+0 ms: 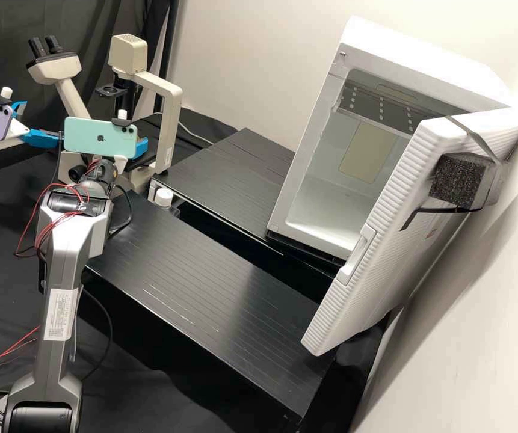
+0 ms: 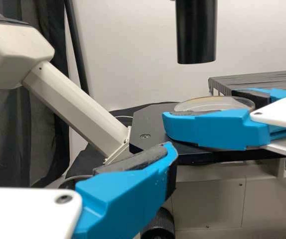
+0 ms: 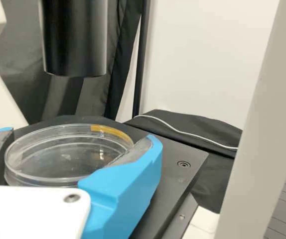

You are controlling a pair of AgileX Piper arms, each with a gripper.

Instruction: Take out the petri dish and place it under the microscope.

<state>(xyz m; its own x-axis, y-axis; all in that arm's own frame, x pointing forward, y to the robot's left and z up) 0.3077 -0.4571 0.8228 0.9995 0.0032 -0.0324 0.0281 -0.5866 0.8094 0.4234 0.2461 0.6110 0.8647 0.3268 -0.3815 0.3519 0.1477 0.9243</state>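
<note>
In the high view, the green phone (image 1: 99, 138) hides part of the stage (image 2: 150, 119) — and both wrist views crop the black tube (image 2: 196, 35).

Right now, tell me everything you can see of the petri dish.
The petri dish is round, shallow and clear, plastic or glass by its look, with a yellow-brown strip along part of its rim. It is held about level in the right claw, gripped at its sides, over the microscope's dark stage and below the black tube. Whether it touches the stage, I cannot tell.
</note>
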